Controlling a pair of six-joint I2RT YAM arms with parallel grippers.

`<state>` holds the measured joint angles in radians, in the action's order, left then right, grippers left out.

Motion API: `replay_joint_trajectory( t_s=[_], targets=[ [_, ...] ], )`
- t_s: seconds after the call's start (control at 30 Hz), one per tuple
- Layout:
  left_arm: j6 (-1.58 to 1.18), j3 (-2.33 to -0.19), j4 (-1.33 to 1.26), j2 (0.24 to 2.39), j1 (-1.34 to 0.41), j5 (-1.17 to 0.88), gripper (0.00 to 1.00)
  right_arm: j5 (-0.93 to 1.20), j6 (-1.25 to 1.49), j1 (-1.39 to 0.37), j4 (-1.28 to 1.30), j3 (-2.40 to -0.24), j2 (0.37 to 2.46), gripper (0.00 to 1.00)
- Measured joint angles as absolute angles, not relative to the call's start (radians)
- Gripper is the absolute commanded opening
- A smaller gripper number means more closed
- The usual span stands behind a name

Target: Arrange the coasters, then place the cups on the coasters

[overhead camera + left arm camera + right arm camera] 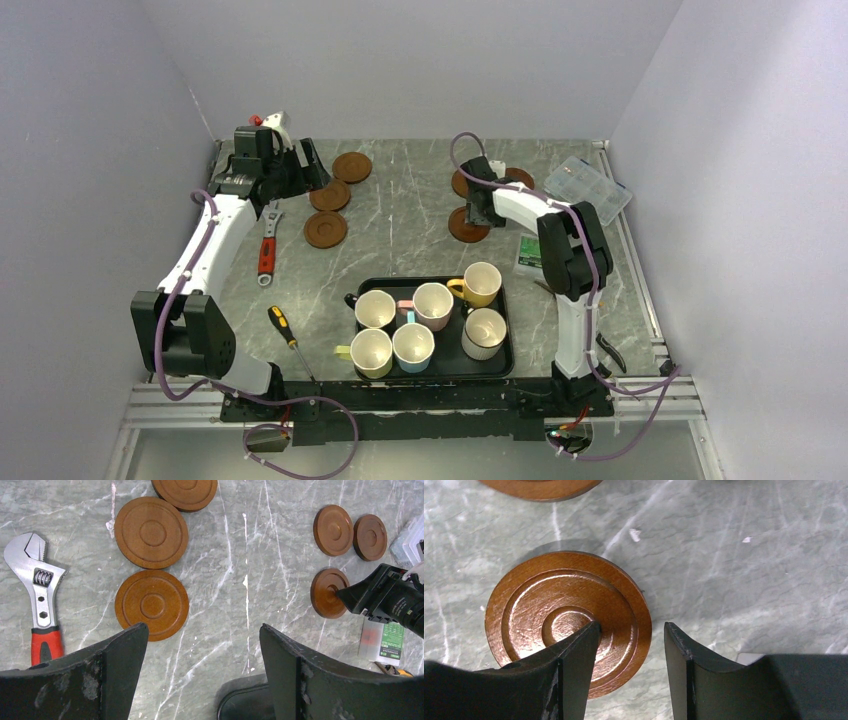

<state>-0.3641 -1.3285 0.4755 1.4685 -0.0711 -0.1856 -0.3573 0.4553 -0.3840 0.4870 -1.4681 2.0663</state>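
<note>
cups [433,303] in tray [440,373], coasters [325,229] behind, wrench [268,240] far left

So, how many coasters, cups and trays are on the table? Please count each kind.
coasters: 6
cups: 6
tray: 1
Total: 13

Left hand [202,627] gapes wide; right hand [631,625] half-parted, pointing down.

Round wooden coasters [151,604]: reddish-brown, concentric ring pattern. Stone-look tabletop [410,215]: grey with white veining. Rectangular tray [450,372]: black; small handled cups [433,305]: yellow, pink, light blue outside, cream inside.
</note>
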Motion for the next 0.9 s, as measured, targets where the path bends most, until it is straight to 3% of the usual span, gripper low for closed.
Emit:
replay_joint_trajectory(
  t_s=[0.9],
  targets=[
    [-0.364, -1.318, 0.474, 1.468, -0.070, -0.186, 0.87, -0.329, 0.464, -0.241, 0.493, -1.476, 2.069, 0.48]
  ],
)
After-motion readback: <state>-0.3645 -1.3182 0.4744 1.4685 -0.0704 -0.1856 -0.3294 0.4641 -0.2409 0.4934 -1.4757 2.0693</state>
